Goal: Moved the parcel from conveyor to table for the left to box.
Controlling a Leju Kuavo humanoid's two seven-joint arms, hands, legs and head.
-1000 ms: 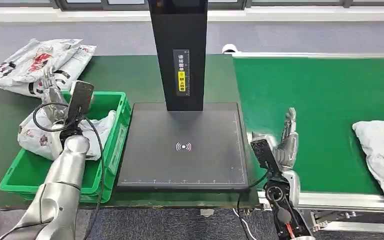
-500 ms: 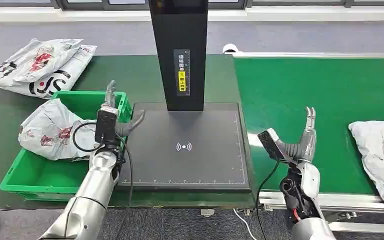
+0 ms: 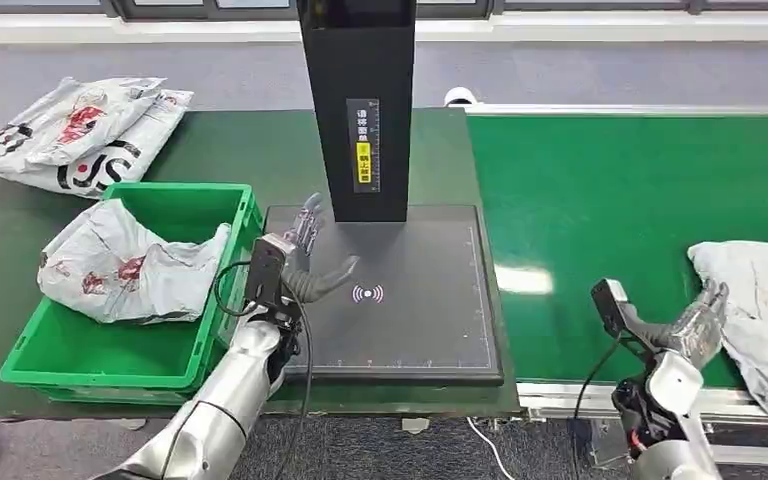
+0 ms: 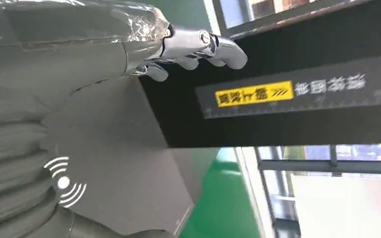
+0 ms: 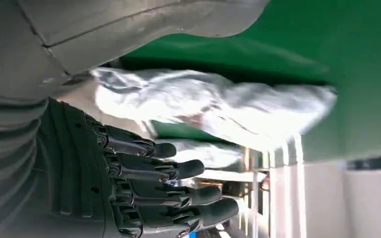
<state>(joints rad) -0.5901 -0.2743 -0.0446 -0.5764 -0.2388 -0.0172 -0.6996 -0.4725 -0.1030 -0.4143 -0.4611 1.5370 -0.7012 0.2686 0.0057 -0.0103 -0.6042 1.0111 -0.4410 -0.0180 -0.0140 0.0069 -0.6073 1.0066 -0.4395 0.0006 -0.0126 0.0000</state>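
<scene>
We see the crumpled grey plastic parcel with red print [image 3: 755, 315] lying on the bright green conveyor belt [image 3: 600, 200], at the belt's near right end, well to the right of the flat black scanning platform [image 3: 400, 320]. The right hand [image 3: 698, 322] sits just beside the parcel's left edge, close enough that we cannot tell whether it touches; in the right wrist view its dark fingers [image 5: 168, 168] are stretched out, side by side and slightly apart, holding nothing, with the parcel [image 5: 213, 106] just beyond them. The left hand [image 3: 310, 262] hovers over the platform's left part, fingers spread and empty, near the tall black column with its yellow label [image 3: 360, 110]. Left of the platform, the green plastic crate [image 3: 120, 345] holds another grey crumpled bag [image 3: 125, 265]. Farther back and left of the platform, two more white printed bags [image 3: 75, 130] rest on the dark green table [image 3: 230, 150].
</scene>
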